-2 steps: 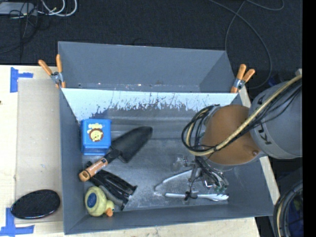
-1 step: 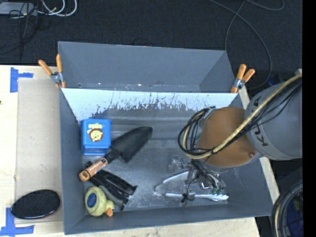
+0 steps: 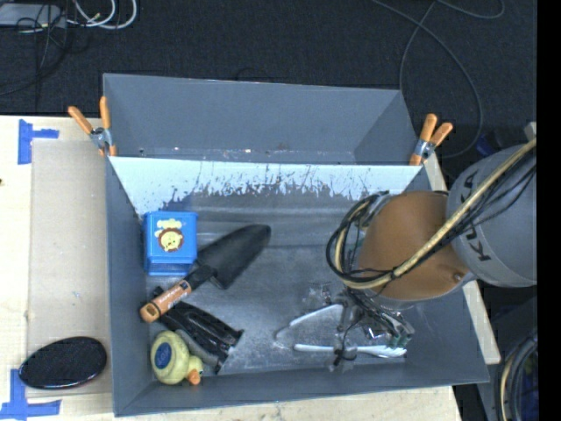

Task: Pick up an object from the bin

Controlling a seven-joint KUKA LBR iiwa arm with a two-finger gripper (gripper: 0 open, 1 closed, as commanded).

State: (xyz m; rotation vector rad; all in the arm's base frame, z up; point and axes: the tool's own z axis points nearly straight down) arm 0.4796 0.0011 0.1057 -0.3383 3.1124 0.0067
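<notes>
Clear plastic piece, bin's lower right

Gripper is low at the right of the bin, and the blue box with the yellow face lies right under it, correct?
Not quite. In the camera view the blue box stands by the bin's left wall, beside the black trowel, well apart from the gripper, which is low at the right.

Box left, trowel beside it, claw right.
</notes>
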